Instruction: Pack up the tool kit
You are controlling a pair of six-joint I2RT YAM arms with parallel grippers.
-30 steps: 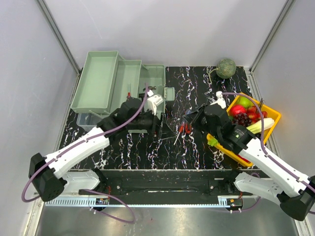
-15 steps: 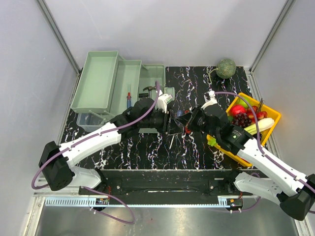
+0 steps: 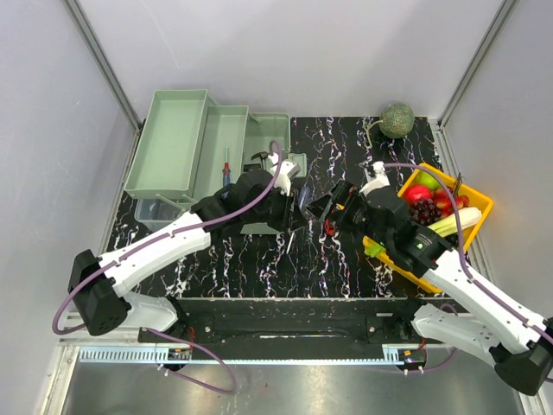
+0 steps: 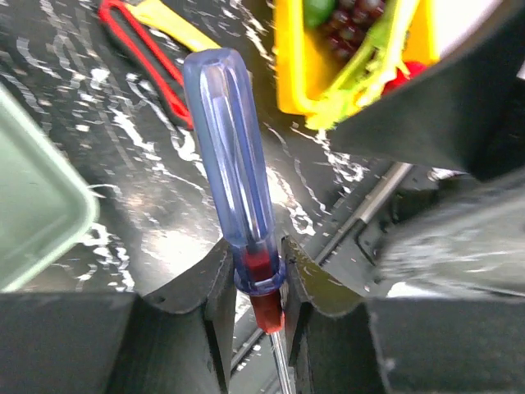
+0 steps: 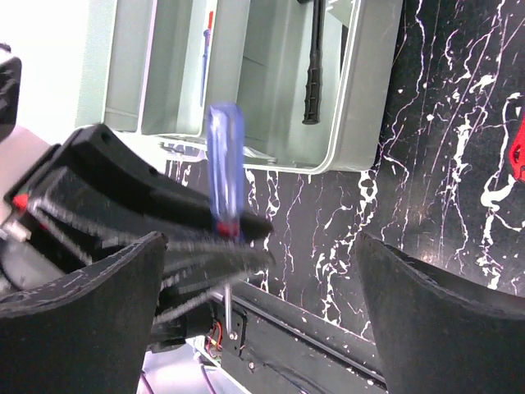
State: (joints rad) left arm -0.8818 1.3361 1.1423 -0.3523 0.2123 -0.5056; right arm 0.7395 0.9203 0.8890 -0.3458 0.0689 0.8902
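Observation:
The blue-handled screwdriver (image 4: 230,164) stands upright between my two arms over the black table. My left gripper (image 4: 256,263) is shut on the red collar at the base of its handle, with the steel shaft hanging below. My right gripper (image 5: 261,246) is open, its fingers spread wide on either side of the screwdriver (image 5: 224,168) and not touching it. From above, the left gripper (image 3: 299,210) and the right gripper (image 3: 333,206) meet just right of the open pale green toolbox (image 3: 173,143). A black hammer (image 5: 314,66) lies in the toolbox's main compartment and a small screwdriver (image 3: 225,169) lies in a fold-out tray.
Red pliers (image 4: 143,45) and a yellow knife (image 4: 176,20) lie on the table between toolbox and fruit. A yellow tray (image 3: 475,203) of fruit sits at the right, under the right arm. A green melon (image 3: 397,119) rests at the back right corner.
The left gripper closed on the blue screwdriver. The right gripper, shut until half a second ago, has sprung wide open and let go of it.

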